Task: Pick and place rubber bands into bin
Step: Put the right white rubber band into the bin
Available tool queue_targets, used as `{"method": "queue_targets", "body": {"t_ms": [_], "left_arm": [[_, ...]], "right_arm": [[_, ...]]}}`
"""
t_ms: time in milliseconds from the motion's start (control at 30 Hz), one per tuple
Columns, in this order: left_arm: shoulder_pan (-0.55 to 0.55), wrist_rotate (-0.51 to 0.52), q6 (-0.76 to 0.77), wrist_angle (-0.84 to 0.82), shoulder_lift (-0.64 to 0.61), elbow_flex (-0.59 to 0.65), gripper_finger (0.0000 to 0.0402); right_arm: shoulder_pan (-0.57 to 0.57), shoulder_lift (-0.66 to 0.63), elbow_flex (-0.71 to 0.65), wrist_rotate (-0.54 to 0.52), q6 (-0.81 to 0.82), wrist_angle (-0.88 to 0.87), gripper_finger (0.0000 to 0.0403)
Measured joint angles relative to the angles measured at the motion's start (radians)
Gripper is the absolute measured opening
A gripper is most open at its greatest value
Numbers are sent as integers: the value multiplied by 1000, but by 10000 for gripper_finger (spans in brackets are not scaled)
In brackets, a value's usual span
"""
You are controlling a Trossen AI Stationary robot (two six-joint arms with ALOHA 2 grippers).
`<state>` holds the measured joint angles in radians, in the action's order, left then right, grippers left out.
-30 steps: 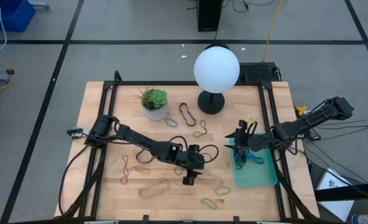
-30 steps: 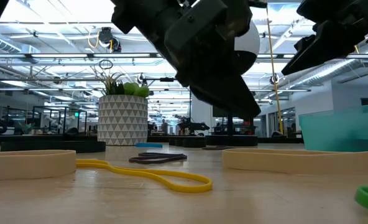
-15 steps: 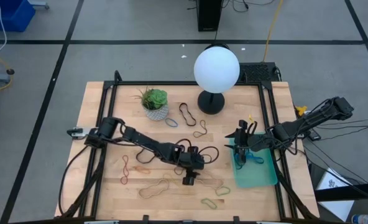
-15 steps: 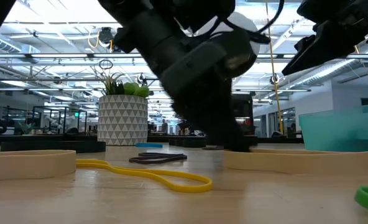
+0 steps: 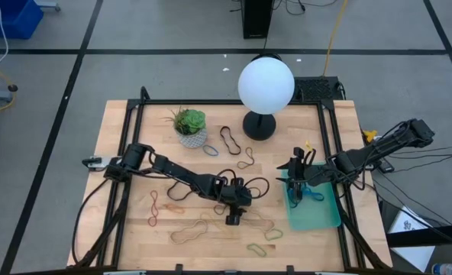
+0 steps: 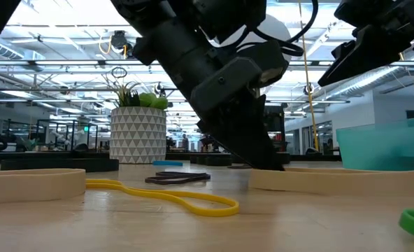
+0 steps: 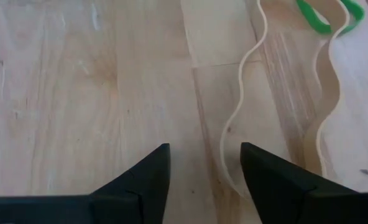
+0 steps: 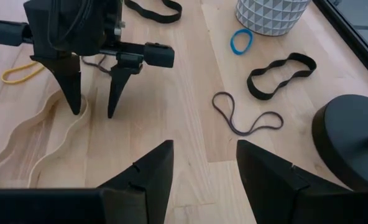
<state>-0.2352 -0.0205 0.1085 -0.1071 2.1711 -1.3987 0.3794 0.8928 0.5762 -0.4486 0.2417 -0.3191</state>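
Rubber bands of several colours lie scattered on the wooden table. My left gripper (image 5: 234,221) is open and low over the near middle, at the end of a long wavy tan band (image 5: 261,225). In the left wrist view one strand of that band (image 7: 229,155) runs between the fingers. One finger seems to stand inside the loop and the other outside. My right gripper (image 5: 298,173) hangs open above the far end of the teal bin (image 5: 321,214). A blue band (image 5: 311,195) lies in the bin. My left gripper comes down slanting from the table's left and far side, with its fingertips (image 8: 77,107) at the tan band's end (image 8: 52,118). The band stands on its edge on the table. I cannot tell whether the fingers touch it.
A white patterned plant pot (image 5: 191,130) and a lamp with a white globe (image 5: 266,85) stand at the far side. More bands lie around: black (image 5: 230,140), red (image 5: 153,208), tan (image 5: 189,231), green (image 5: 255,249), yellow (image 6: 172,196).
My left gripper has come down toward the table, to the end of the tan band, and its fingertips now stand close above the wood. The bands have kept their places.
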Motion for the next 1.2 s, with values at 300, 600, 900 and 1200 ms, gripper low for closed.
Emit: {"method": "queue_targets", "body": {"t_ms": [300,600,900,1200], "left_arm": [[0,-2,0,-12,1,0,55],[10,-65,-59,-29,-6,0,16],[43,30,-141,-138,-102,3,13],[109,153,-183,-37,-199,0,15]], "right_arm": [[0,0,0,0,0,0,169],[0,0,0,4,9,0,169],[0,2,-1,9,87,35,169],[2,13,-1,91,-6,175,169]]}}
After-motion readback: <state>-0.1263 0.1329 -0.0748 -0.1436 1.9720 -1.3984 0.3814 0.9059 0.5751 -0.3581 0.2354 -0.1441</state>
